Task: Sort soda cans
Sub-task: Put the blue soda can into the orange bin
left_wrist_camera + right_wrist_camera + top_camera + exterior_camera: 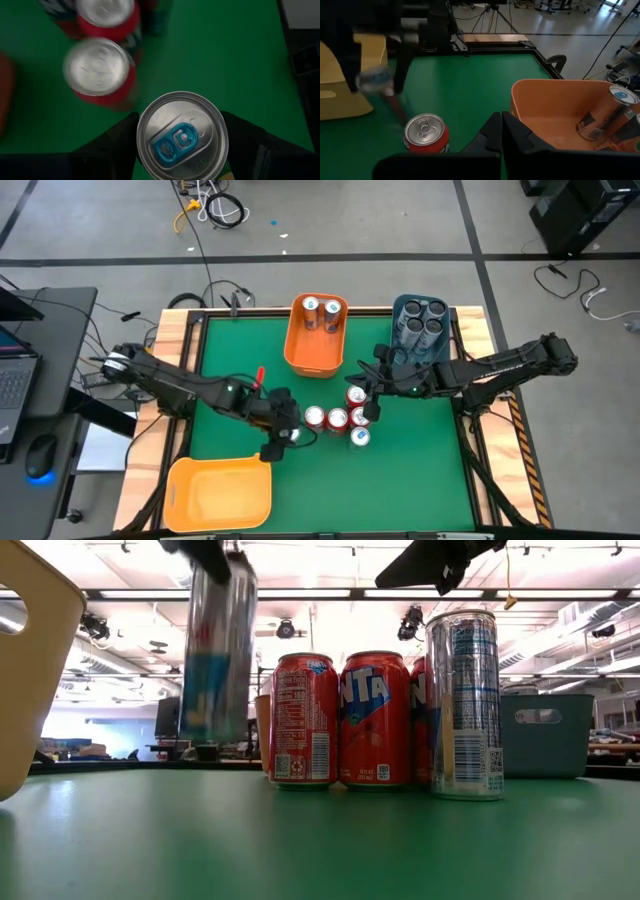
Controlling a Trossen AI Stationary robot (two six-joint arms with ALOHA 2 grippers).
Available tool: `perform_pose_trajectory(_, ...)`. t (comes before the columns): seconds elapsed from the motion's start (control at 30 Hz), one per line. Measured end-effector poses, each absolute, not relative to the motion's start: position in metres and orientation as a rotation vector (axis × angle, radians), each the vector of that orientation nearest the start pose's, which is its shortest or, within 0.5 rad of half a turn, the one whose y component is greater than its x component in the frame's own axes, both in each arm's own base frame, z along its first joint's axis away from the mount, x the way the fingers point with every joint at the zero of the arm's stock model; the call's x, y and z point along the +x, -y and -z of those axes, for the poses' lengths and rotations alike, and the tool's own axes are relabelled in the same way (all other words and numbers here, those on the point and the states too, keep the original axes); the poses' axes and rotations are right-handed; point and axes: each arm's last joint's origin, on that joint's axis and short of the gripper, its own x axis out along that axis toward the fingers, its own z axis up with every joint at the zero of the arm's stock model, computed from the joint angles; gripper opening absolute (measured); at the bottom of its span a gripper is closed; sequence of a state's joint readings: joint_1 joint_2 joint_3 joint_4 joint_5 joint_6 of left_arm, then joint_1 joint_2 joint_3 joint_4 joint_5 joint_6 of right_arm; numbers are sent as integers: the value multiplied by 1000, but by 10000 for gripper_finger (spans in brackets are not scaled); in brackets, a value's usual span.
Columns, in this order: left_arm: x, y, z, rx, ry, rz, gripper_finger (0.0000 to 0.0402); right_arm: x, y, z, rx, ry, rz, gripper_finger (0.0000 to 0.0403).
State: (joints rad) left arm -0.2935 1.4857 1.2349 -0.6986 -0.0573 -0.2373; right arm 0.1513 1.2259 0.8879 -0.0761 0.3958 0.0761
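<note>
- At the near left of the green bench (230, 360) we see a yellow bin (218, 492), with nothing visible inside it.
- Just beyond that bin's far right corner, the left pincer (284, 432) grips a white can (181, 136) by its sides; from the left wrist we see a dark finger on each side of the can's silver top with its blue tab.
- From bench height this white can (217, 650) hangs clear of the surface, its bottom edge above the bench, to the left of the standing cans.
- Right of it, near the middle of the bench, we count four red cans (337, 419) packed close together and standing upright.
- Another white can (360, 437) stands upright at the near right edge of that red cluster, touching or nearly touching it.
- At the far middle, an orange bin (316, 356) holds two cans (320, 308) leaning against its far end.
- The right pincer (372, 396) hovers over the right side of the red cluster, its fingers pressed together with nothing between them.
- At the far right, a blue bin (444, 352) holds four dark grey cans (421, 319) standing together.
</note>
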Motion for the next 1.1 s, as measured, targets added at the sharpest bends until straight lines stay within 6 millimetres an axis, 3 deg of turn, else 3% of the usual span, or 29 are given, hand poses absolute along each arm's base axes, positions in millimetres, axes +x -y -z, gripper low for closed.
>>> perform_pose_trajectory(0.3,286,51,-372,14,-928,-89,240,267,-29,-289,-39,-393,256,0)
perform_pose_trajectory(0.5,283,0,-405,10,-861,-255,240,267,-29,-289,-39,-397,256,0)
perform_pose_trajectory(0.73,285,-73,-398,-10,-827,-322,240,267,-29,-289,-40,-398,256,0)
perform_pose_trajectory(0.97,289,-139,-364,-89,-768,-351,240,267,-29,-289,-39,-398,259,0)
perform_pose_trajectory(1.1,301,-170,-340,-83,-790,-390,240,267,-28,-289,-39,-398,260,0)
